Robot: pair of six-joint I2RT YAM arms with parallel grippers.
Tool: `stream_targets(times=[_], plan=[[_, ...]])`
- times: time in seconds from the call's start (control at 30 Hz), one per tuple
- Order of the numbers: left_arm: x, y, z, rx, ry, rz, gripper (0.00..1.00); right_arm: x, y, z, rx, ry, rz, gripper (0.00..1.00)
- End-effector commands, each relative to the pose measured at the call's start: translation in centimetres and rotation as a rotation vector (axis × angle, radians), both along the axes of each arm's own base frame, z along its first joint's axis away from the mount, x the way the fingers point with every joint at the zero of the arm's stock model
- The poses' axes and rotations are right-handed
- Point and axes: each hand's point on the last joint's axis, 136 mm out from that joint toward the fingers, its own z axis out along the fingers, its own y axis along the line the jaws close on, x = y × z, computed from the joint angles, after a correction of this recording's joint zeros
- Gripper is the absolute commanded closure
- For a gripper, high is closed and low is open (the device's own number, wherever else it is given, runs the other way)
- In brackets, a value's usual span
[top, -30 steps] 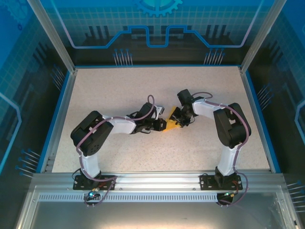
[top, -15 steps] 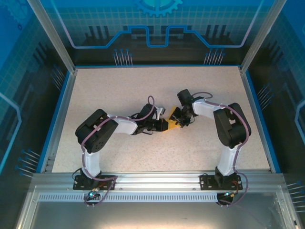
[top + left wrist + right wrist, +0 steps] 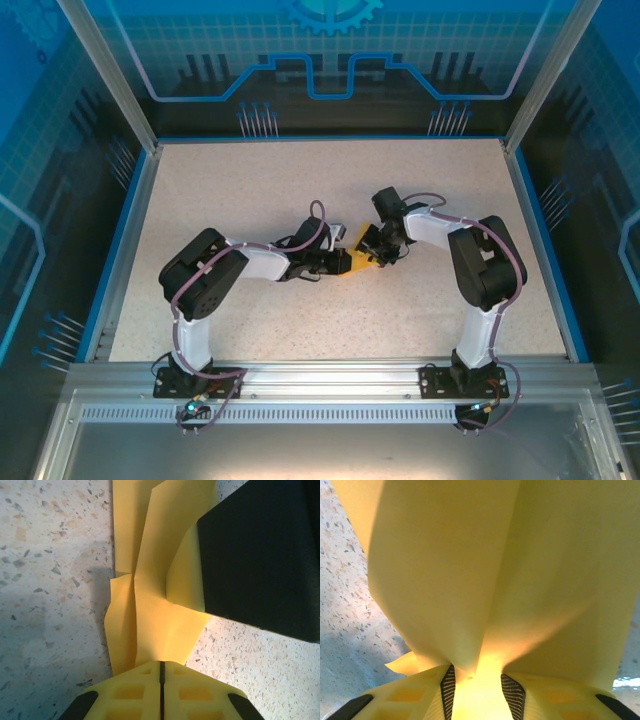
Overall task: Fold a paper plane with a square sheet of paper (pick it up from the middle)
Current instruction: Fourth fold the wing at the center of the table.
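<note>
Tabletop (image 3: 300, 200); paper (image 3: 150, 605) (creased) in left gripper (image 3: 161, 667), right gripper (image 3: 477, 676)

Robot lab cell is indicated: speckled table (image 3: 230, 190) enclosed by aluminium frame (image 3: 110, 75) and blue circuit-patterned panels (image 3: 330, 60), slotted rail (image 3: 320, 380) in front.

Arms bent inward, left hand (image 3: 345, 262) and right hand (image 3: 372, 250) close together, both tight on the paper (image 3: 150, 580)

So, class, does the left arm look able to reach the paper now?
Likely yes: the left gripper looks shut on the paper, and the right gripper grips another part, not blocking.
</note>
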Motion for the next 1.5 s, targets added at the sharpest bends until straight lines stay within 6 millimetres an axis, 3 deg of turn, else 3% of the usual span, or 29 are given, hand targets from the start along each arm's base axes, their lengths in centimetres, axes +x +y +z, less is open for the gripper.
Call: stream_targets(times=[0.0, 0.63, 1.13, 1.47], plan=[[0.1, 0.2, -0.9, 0.032, 0.01, -0.01, 0.89, -7.3, -5.6, -7.1, -0.29, 0.27, 0.012, 0.61], [-0.9, 0.0, -0.7, 0.009, 0.03, -0.042, 0.86, -7.6, -5.9, -7.5, -0.346, 0.295, 0.067, 0.58], [1.1, 2.9, 3.2, -0.088, -0.028, 0.113, 0.83, -7.6, -6.0, -7.8, -0.374, 0.324, 0.081, 0.54], [0.6, 1.5, 4.6, -0.171, -0.038, 0.048, 0.82, -7.8, -6.1, -8.0, -0.389, 0.341, 0.084, 0.52]])
